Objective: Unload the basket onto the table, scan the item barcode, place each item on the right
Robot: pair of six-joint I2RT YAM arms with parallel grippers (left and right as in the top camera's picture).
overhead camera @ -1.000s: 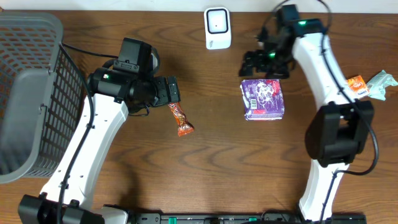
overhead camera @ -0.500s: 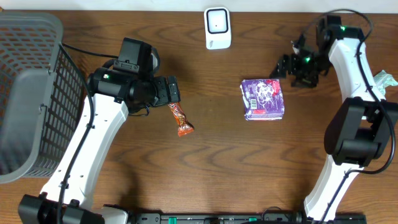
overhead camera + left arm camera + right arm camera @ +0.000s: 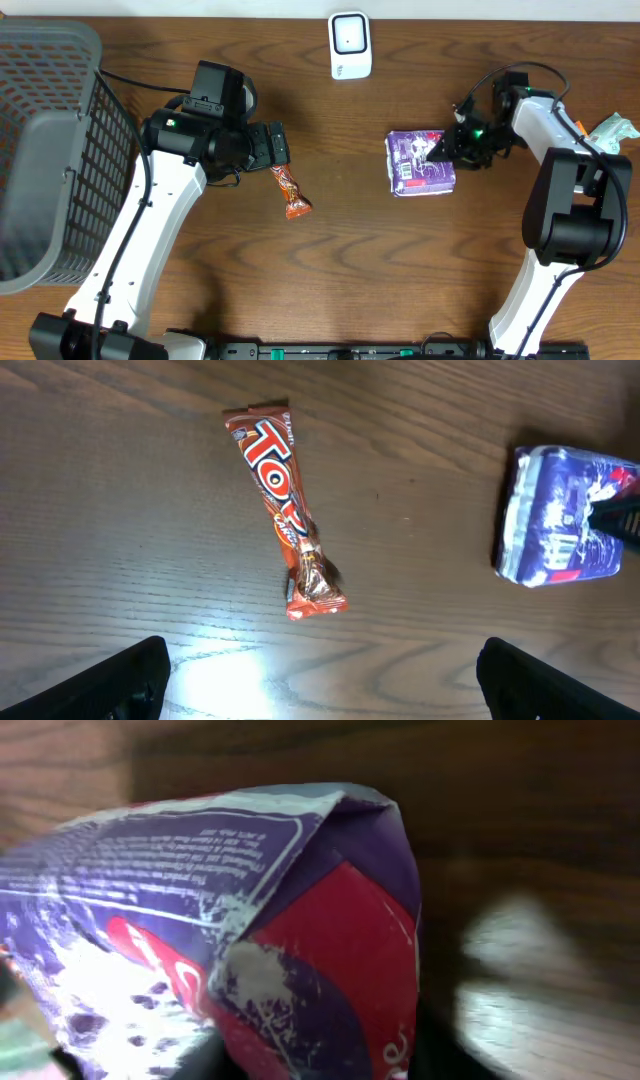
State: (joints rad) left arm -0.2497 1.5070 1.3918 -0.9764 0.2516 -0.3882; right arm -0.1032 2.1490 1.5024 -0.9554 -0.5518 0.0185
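right gripper (image 3: 447, 150) pinches the packet's (image 3: 415, 162) right edge; left gripper (image 3: 325, 675) hangs spread wide above the bar (image 3: 290, 510).

Arms: left gripper (image 3: 277, 148) hangs well left of the purple packet (image 3: 415, 165), jaws wide, empty. Right arm folded inward, right gripper (image 3: 443, 151) at packet's right edge; grip unclear.

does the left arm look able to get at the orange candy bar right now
Probably yes: the left gripper is open close by the candy bar, which lies alone on the table; nothing covers it, and the right gripper is away at the purple packet.
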